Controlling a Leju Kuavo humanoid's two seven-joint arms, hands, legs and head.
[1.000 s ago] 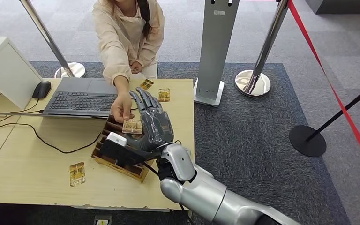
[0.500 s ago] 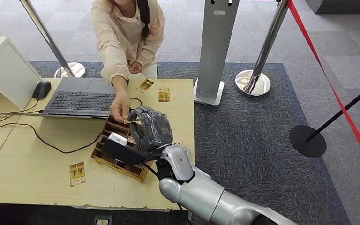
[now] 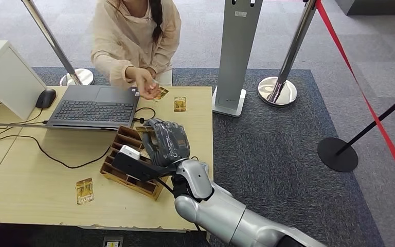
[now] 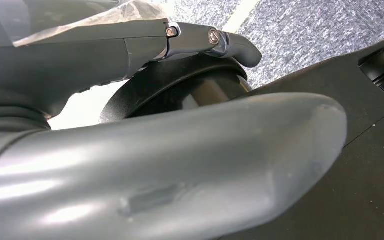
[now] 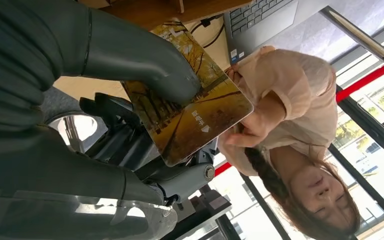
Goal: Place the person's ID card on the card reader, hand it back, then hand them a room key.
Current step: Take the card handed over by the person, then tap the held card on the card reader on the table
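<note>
Right robot hand, fingers curled, grips the ID card above the wooden tray on the surface. Left robot hand: open and empty. Beyond, the person's hand hovers near the laptop.

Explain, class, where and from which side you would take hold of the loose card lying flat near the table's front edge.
The loose card lies flat on the table, with no edge raised. Probably best: come from the table's front edge, slide it until it overhangs, then pinch that overhanging short end, top and bottom.
</note>
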